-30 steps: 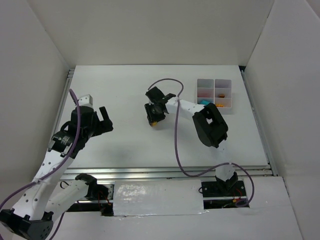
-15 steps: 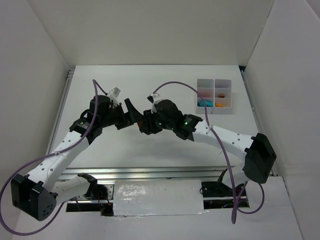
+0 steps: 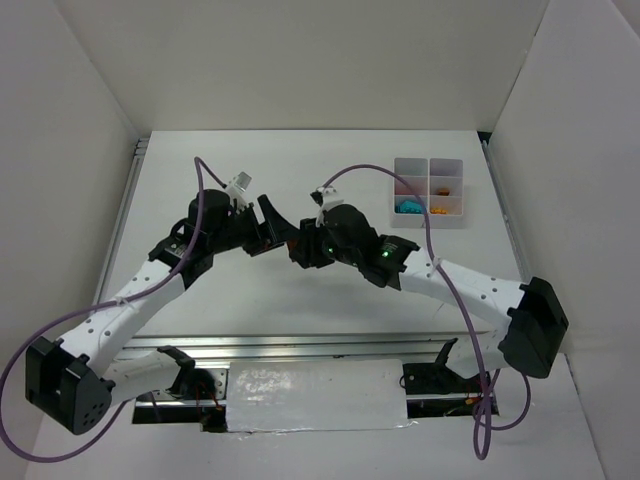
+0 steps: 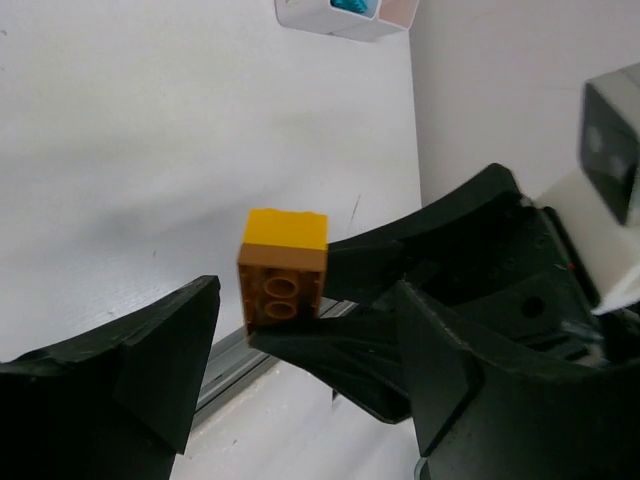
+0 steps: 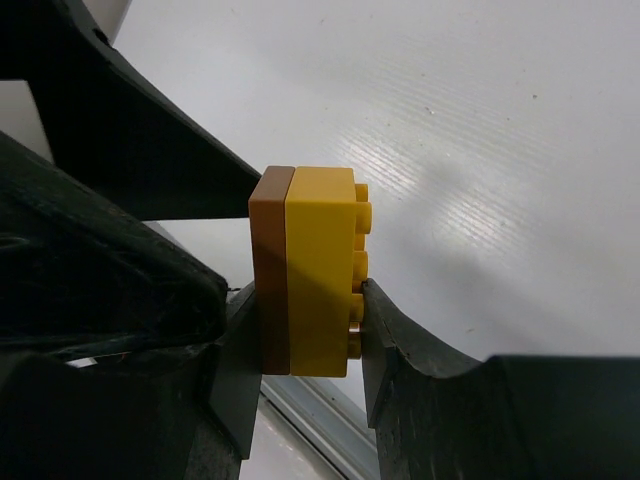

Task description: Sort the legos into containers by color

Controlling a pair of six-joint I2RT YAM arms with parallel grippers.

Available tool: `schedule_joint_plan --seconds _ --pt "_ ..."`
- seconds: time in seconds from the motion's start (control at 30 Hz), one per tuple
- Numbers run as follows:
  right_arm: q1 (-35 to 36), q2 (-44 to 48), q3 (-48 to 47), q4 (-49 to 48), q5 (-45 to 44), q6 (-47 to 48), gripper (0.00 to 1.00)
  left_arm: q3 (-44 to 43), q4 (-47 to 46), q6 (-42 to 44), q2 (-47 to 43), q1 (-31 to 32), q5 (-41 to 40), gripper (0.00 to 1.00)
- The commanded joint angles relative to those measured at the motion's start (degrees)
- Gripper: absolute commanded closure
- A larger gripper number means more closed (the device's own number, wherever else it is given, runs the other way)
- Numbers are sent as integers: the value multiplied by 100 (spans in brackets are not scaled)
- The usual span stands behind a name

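Two-brick stack (image 4: pixel 283 265), yellow brick (image 5: pixel 320 270) joined to brown brick (image 5: pixel 270 270): off the table (image 3: pixel 250 160) at mid-workspace, clamped between the right gripper (image 5: pixel 310 335) fingers. Left gripper (image 4: pixel 305 330): jaws apart, flanking the stack, gap visible. Organiser tray (image 3: pixel 396 190): far right, well apart, holding cyan pieces (image 3: pixel 407 206) and orange pieces (image 3: pixel 438 209).

— We saw the left arm (image 3: pixel 120 305) and the right arm (image 3: pixel 470 290) built alike: white links, black joints and black bases.
— We also noted a purple cable (image 3: pixel 360 168) along each, a green light (image 3: pixel 385 254) on the right one, and matte black fingers (image 4: pixel 150 370).
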State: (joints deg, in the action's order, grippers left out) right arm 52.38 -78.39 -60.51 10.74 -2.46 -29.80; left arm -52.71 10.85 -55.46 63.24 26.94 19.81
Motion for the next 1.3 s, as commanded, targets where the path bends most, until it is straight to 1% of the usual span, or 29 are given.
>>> schedule_joint_plan --seconds 0.0,0.03,0.07,0.1,0.17,0.2,0.23,0.33,0.4,0.47,0.63,0.77,0.83,0.87,0.9,0.93,0.97,1.0,1.07,1.1,1.13,1.2,1.23,1.27 --pt "53 386 22 -679 -193 -70 100 -3 48 71 83 110 199 17" --pt "44 412 30 -661 -220 -78 100 -20 136 97 74 110 164 13" --pt "44 430 48 -644 -281 -96 100 -90 206 149 65 110 111 8" --pt "44 456 100 -644 -342 -113 100 -134 285 185 48 119 -11 6" --pt "44 535 162 -678 -492 -184 100 -205 488 255 -57 119 -196 5" --pt "44 596 249 -766 -449 -227 100 -213 523 264 -153 110 -362 5" --pt "36 623 276 -828 -396 -202 100 -179 506 273 -198 119 -408 8" --pt "44 658 364 -1039 -133 -228 100 -187 436 255 -242 119 -391 13" --pt "44 606 321 -1057 8 -184 100 -170 330 255 -199 110 -190 15" --pt "44 571 286 -1057 140 -184 100 -152 242 246 -172 110 -75 20" --pt "70 343 75 -1057 588 -35 100 -108 101 203 -154 119 58 20" --pt "158 201 -93 -986 440 1 100 -99 75 202 -146 127 58 19" --pt "167 227 -66 -1013 352 -43 100 -82 31 211 -154 127 93 28" --pt "159 245 -23 -1021 256 -87 100 -82 22 211 -172 119 84 34" --pt "150 280 -13 -1022 89 -113 100 -73 22 211 -172 127 93 44" --pt "158 298 -5 -1004 1 -131 100 -82 40 229 -181 119 84 60" --pt "158 315 -5 -969 -79 -166 100 -82 66 238 -172 127 75 66" --pt "158 333 -5 -960 -175 -192 100 -90 66 255 -172 127 84 81" --pt "158 351 -13 -943 -264 -236 100 -82 40 264 -163 127 128 90" --pt "158 359 -13 -934 -255 -237 100 -82 5 307 -154 127 180 100" --pt "167 359 -22 -942 -229 -237 100 -90 -39 325 -137 127 242 100" --pt "150 429 13 -995 -71 -175 48 -91 -153 439 -119 127 400 100" --pt "124 560 126 -1056 243 -45 1 -99 -267 501 -154 119 496 100" --pt "-51 631 197 -1152 655 61 0 -125 -285 571 -180 119 541 100"
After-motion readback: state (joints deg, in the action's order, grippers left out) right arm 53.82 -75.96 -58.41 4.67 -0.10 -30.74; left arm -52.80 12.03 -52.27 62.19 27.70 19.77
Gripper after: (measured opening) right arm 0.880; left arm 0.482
